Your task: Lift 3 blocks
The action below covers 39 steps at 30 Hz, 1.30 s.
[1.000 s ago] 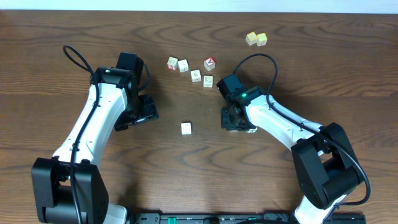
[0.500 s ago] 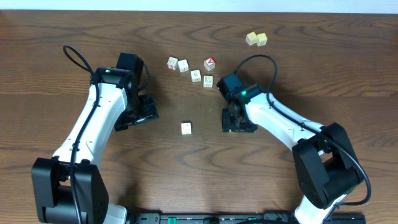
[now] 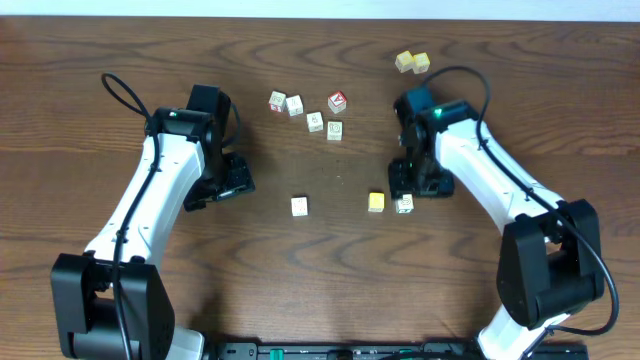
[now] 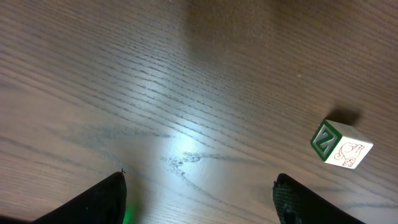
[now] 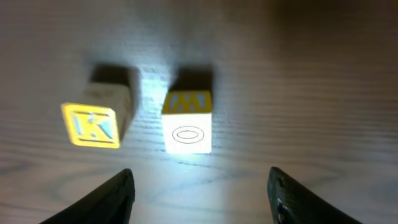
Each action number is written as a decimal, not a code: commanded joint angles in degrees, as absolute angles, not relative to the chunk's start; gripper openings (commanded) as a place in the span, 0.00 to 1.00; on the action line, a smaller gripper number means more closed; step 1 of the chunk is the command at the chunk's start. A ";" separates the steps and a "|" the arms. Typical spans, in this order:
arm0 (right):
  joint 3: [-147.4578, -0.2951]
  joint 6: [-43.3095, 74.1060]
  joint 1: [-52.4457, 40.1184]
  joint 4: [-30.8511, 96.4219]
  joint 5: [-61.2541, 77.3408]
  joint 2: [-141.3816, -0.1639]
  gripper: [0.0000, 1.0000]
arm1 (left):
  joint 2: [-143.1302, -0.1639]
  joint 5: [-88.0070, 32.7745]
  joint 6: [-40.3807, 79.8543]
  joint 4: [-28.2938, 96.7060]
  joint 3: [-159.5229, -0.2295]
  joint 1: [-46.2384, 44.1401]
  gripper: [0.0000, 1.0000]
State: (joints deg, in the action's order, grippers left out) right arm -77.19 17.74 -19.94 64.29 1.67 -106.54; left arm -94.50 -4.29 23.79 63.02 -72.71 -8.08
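Right tool (image 5: 202,193) hangs spread and empty over the yellow block (image 3: 376,202) and its white neighbour (image 3: 405,204), mid-surface (image 3: 300,290). Left tool (image 4: 202,202) gapes empty, with the lone white block (image 3: 299,206) near it. Straddle one cube only, squarely, before closing.

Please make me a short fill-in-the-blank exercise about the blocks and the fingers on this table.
1. In the right wrist view, the yellow block shows the letter ___.
2. The red-faced cube lies in a cluster of ___ cubes.
3. The left fingers stand ___, holding nothing.
Missing words: K; five; open.
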 commanded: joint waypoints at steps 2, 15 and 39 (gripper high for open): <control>-71.70 15.46 -19.81 58.89 5.50 -106.02 0.65 | -94.63 -3.60 23.92 63.51 -72.47 -8.01 0.76; -66.52 16.73 -19.81 49.93 5.43 -106.04 0.41 | -94.63 -3.60 23.90 63.75 -72.47 -8.01 0.76; -66.52 21.56 -20.88 48.60 6.11 -106.04 0.27 | -94.63 -3.60 23.90 63.70 -72.47 -8.01 0.76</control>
